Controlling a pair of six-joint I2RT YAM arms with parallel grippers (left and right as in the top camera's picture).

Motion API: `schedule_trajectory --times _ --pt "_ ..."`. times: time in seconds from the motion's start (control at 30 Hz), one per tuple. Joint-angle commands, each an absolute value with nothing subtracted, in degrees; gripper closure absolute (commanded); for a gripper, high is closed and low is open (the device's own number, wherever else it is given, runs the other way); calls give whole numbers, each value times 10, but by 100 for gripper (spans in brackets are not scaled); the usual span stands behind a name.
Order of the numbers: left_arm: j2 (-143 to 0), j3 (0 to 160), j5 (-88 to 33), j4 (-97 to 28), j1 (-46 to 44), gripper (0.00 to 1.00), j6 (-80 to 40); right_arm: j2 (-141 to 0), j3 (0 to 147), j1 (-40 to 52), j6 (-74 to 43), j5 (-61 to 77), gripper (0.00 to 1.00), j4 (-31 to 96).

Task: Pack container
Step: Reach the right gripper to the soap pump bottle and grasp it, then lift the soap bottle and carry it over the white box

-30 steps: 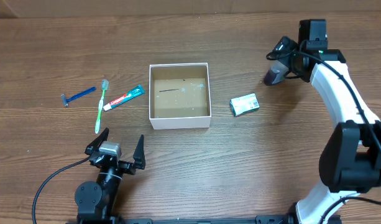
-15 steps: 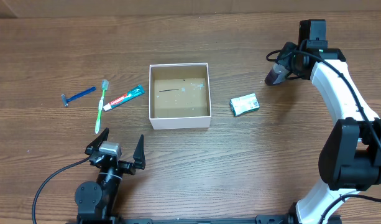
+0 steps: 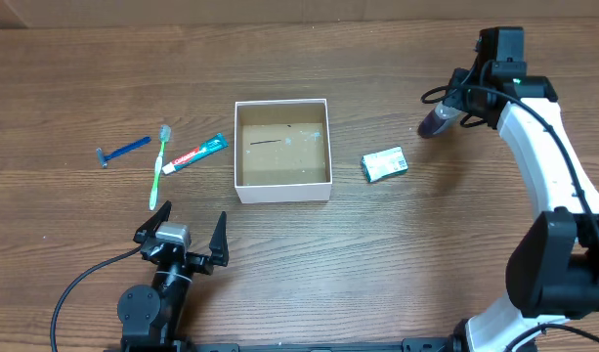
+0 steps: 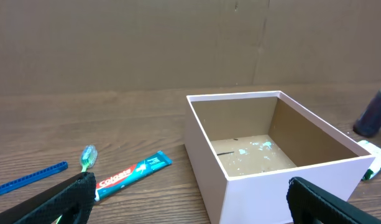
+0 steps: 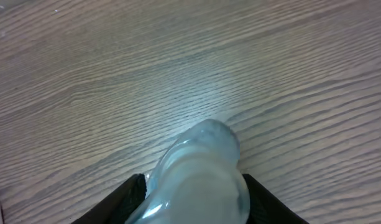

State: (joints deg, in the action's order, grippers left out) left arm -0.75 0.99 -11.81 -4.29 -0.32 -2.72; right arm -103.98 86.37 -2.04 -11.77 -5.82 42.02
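The container (image 3: 282, 190), a shallow square white box with a brown floor, stands empty at mid-table; the left wrist view shows its white wall (image 4: 265, 193) close ahead. A small dark, translucent bottle (image 3: 432, 123) is at the far right, and my right gripper (image 3: 448, 111) is shut on it. Seen from the right wrist, the pale bottle (image 5: 199, 168) fills the gap between the two black fingers of my right gripper (image 5: 193, 196), over bare wood. My left gripper (image 3: 182, 244) rests open near the front edge, left of the box, holding nothing.
Left of the box lie a toothpaste tube (image 3: 194, 154), a green toothbrush (image 3: 159, 176) and a blue razor (image 3: 123, 150). A green-and-white packet (image 3: 385, 164) lies between the box and the bottle. The right arm's white links run down the right side.
My right gripper has closed onto the bottle and risen slightly with it; the bottle still leans over. The left arm and the other items have not moved.
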Motion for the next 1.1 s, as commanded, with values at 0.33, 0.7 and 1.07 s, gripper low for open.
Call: schedule_trajectory --times 0.33,0.7,1.07 --pt "-3 7 -118 -42 1 0 -15 -1016 878 -23 -102 -52 45 406" --pt "-3 7 -118 -42 1 0 -15 -1038 877 -23 -102 -48 51 396" --pt "-3 7 -118 -42 1 0 -15 -1037 878 -23 -102 -42 63 399"
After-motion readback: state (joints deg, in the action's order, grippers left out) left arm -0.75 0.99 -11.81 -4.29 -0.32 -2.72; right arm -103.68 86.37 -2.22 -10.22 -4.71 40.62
